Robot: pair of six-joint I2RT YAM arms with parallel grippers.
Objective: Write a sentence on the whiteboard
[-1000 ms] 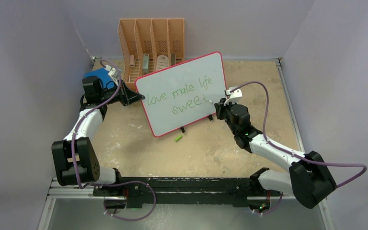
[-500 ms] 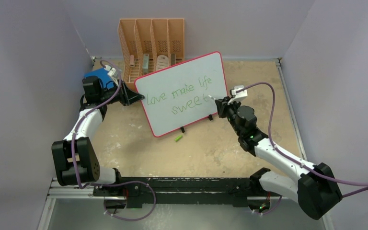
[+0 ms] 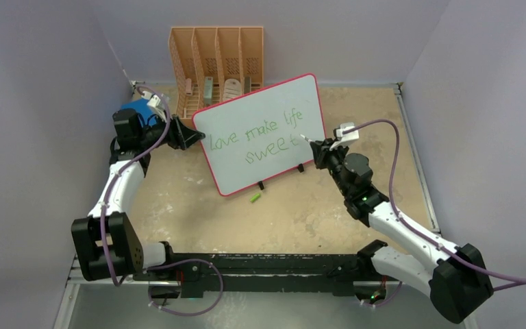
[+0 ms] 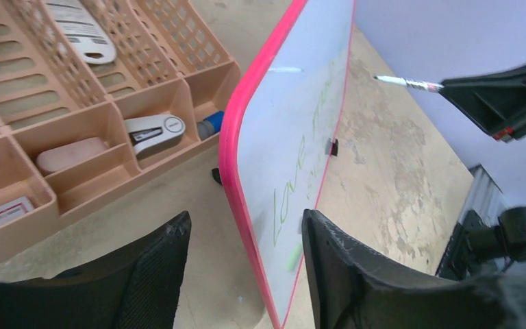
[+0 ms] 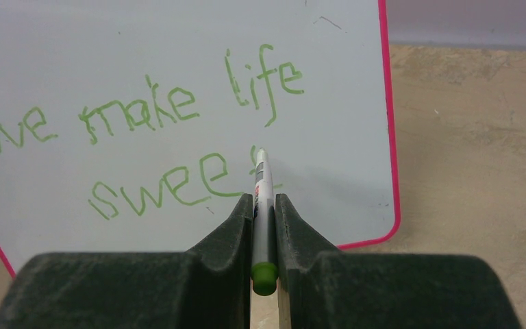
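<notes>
Left claw (image 4: 244, 219) newly loose around whiteboard (image 4: 301, 116) rim

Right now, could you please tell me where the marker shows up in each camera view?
Top external: the marker is right of centre, poking from the right gripper toward the whiteboard.
Left wrist: the marker is at upper right, tip pointing left at the board.
Right wrist: the marker is at centre, clamped in the right gripper.
Shared landmark: the whiteboard's pink rim, seen in all three.
</notes>
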